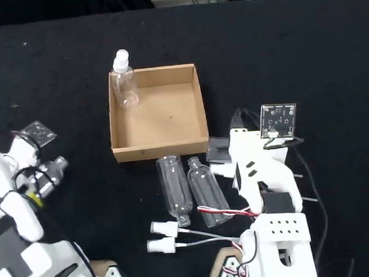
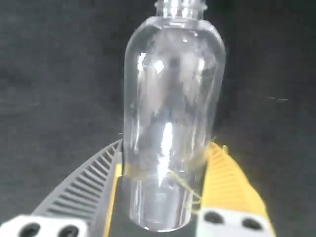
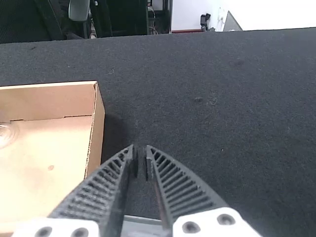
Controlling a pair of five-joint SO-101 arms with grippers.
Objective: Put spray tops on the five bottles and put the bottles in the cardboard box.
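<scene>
One bottle (image 2: 173, 89) (uncapped) in left gripper (image 2: 168, 148)

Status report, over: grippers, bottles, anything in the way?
Left gripper shut on capless bottle. Right gripper shut, empty, beside cardboard box. One sprayer-topped bottle in box. Two loose bottles lie before it.

You see the cardboard box (image 1: 160, 150) in the middle of the black table (image 1: 293, 55), with one spray-topped bottle (image 1: 125, 85) in its far left corner. Just in front of the box, two topless bottles (image 1: 175, 186) lie side by side, and near them are two spray tops (image 1: 164, 228). The left gripper (image 1: 38, 179) holds a third topless bottle (image 1: 53, 166). The right gripper (image 1: 218, 152) is beside the box's near right corner.
</scene>
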